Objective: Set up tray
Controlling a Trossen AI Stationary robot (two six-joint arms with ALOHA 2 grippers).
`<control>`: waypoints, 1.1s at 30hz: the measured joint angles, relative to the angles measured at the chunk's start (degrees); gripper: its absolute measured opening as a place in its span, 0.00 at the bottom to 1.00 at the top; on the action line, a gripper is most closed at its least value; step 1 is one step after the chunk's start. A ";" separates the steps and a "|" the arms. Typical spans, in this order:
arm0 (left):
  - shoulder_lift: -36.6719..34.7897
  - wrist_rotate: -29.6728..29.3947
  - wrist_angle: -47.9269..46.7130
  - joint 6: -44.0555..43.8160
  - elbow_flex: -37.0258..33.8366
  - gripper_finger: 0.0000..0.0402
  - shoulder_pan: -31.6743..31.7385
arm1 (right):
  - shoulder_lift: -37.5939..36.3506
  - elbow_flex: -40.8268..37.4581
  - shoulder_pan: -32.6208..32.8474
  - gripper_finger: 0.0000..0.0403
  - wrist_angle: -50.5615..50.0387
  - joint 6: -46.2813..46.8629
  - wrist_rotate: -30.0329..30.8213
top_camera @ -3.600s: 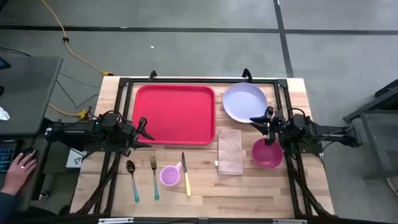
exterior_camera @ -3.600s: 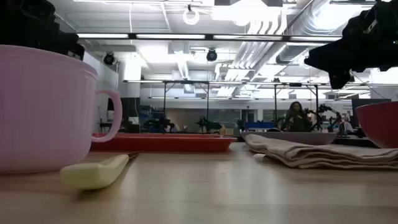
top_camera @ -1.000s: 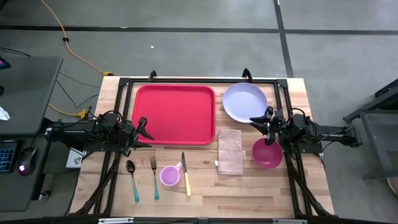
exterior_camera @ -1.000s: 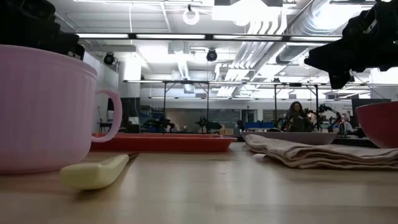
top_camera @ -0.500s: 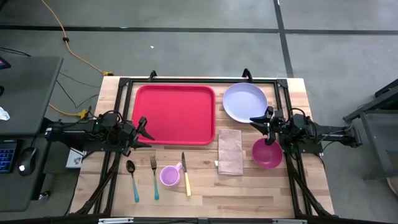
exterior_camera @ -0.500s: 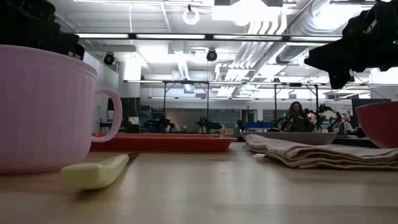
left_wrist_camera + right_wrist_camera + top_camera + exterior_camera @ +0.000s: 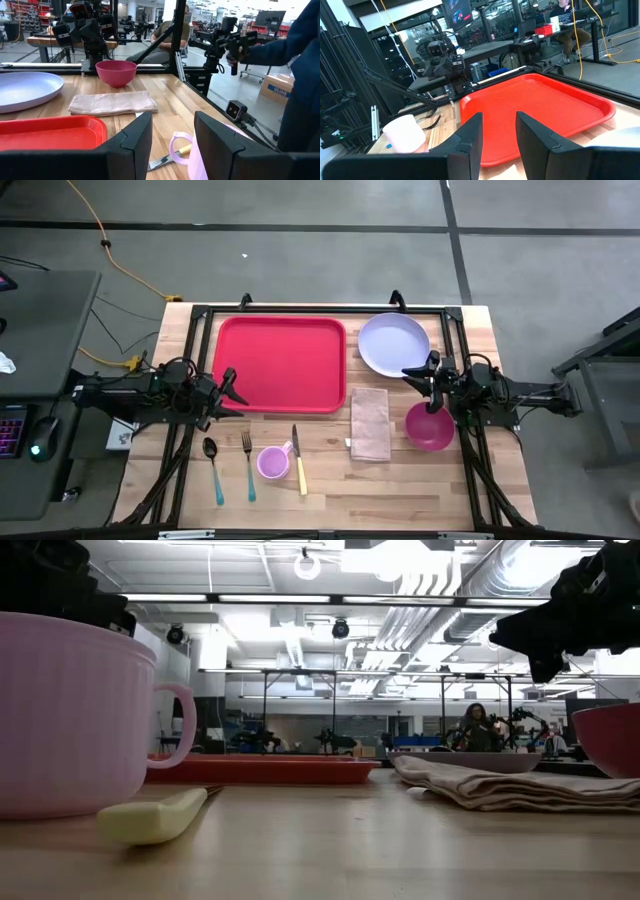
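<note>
High view is showing the red tray (image 7: 282, 365) lying flat in the upper centre of the frame on the wooden table (image 7: 400, 490), with nothing on it. Left gripper (image 7: 233, 388) is hovering just beside the tray's left edge; in the left wrist view its fingers (image 7: 132, 142) are standing apart with nothing between them. Right gripper (image 7: 424, 373) is sitting right of centre, between the lavender plate (image 7: 394, 343) above it and the pink bowl (image 7: 429, 426) below it; in the right wrist view its fingers (image 7: 470, 135) are likewise spread and gripping nothing, pointing toward the tray (image 7: 530, 112). Folded beige napkin (image 7: 370, 423) is lying just below the tray's lower right corner, left of the bowl. Along the lower part of the frame, from left to right, a spoon (image 7: 213, 465), a fork (image 7: 248, 460), a pink mug (image 7: 274, 463) and a knife with a pale yellow handle (image 7: 299, 463) are lying close together, the knife just beside the mug.
</note>
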 joint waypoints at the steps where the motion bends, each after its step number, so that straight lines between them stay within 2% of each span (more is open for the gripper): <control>1: 0.01 -0.03 0.19 -1.65 -0.03 0.45 0.01 | 0.02 0.00 0.00 0.23 0.02 0.00 0.02; 14: -0.01 -11.22 11.65 -33.99 -0.18 0.45 0.00 | 0.01 0.02 0.00 0.23 0.31 1.56 0.10; 18: -0.01 -12.00 14.41 -42.48 -0.07 0.45 0.01 | 0.00 0.02 -0.02 0.23 0.35 1.53 0.20; 22: 0.18 -8.58 15.95 -46.20 -0.07 0.45 -0.01 | 0.02 0.02 -0.02 0.23 0.37 1.53 0.22; 25: 1.27 -8.36 15.49 -46.53 1.02 0.45 -0.01 | 0.02 0.02 -0.02 0.23 0.37 1.53 0.22; 33: 11.87 -8.22 5.39 -44.86 11.57 0.45 -0.01 | 0.01 0.02 -0.02 0.23 0.42 1.52 0.22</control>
